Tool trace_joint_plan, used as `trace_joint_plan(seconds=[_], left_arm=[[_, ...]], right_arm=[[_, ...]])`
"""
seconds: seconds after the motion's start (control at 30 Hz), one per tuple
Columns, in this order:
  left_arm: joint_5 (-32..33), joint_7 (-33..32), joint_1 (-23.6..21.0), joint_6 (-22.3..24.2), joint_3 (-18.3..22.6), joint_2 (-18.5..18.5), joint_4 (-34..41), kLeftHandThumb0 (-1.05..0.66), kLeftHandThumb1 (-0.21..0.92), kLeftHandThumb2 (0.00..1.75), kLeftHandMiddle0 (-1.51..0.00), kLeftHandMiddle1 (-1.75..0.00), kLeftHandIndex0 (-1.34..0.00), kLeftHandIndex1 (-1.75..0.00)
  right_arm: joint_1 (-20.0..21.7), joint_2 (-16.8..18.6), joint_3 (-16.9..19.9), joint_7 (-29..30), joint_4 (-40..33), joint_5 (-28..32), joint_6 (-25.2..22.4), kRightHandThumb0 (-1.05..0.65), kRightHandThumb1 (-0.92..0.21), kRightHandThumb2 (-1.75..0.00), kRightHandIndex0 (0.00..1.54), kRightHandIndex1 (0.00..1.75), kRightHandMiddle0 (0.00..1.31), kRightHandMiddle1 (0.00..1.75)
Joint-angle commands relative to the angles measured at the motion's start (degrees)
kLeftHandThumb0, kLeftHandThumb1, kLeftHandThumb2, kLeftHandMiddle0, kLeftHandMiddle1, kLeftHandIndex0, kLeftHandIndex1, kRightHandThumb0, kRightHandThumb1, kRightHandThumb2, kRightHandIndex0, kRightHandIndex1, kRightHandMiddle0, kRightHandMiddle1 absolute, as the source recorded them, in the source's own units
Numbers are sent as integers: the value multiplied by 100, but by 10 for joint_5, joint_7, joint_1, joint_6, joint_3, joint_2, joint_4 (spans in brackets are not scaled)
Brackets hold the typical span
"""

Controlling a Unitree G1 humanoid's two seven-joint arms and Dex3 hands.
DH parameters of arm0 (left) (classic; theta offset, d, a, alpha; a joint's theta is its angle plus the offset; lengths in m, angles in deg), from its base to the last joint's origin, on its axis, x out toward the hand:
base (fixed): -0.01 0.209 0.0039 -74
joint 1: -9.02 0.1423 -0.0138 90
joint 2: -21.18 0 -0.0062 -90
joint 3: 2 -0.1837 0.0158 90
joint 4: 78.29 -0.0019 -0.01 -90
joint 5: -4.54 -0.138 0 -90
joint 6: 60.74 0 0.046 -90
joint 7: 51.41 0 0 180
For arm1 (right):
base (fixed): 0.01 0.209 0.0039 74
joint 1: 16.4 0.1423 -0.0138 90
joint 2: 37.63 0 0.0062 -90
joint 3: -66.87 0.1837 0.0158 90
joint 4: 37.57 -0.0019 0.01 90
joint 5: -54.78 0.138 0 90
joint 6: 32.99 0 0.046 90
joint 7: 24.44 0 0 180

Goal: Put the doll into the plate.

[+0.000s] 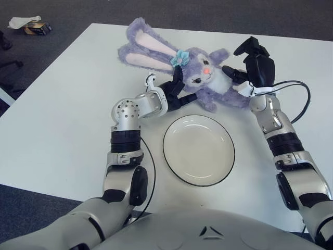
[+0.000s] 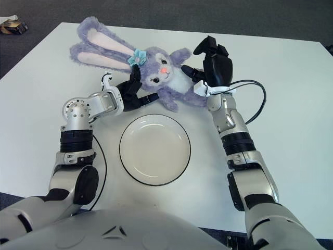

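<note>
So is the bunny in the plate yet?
Not yet. The bunny is behind the plate, lying between the left hand and right hand. The plate holds nothing.

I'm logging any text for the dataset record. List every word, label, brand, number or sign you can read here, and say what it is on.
No readable text in either view.
Plush rabbit doll, lying between the left hand and right hand: no tag or lettering visible.
Plate: plain, no marking.
Small box on the floor at top left: too small to read.
</note>
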Motion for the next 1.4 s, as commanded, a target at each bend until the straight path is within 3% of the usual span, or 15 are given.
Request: trace_joint_plan(seconds=[0.0,0.27,0.53,0.97,1.23,1.37], left_arm=[[-31,-8,3,-14,-4,9,3,-78,62,76,0,-137,0,-125],[-73,-15,9,-39,-14,22,5,-85,59,78,0,-149,0,-152],[-104,-13,20,-65,-24,33,12,-83,60,81,0,-151,0,-164],[-155,-10,22,-110,-40,37,-9,-72,59,92,-7,-153,-4,-174],[-161,-18,20,-124,-31,49,-15,-78,53,92,-4,-160,-5,-175],[-161,-20,18,-130,-29,50,-21,-79,52,92,-3,-161,-4,-175]], right_arm=[[-18,-6,-1,-51,-46,11,-23,-63,-85,-70,18,144,2,126],[-40,-35,-7,-139,-118,-15,-56,-76,-91,-67,15,119,0,99],[-62,-54,-9,-163,-158,-47,-66,-79,-92,-63,10,95,0,88],[-85,-79,15,-193,-215,-55,-82,-85,-92,-71,4,85,0,80],[-91,-125,13,-272,-226,-17,-44,-94,-92,-75,2,90,0,83],[-99,-134,17,-302,-227,9,-31,-98,-92,-73,0,83,0,83]])
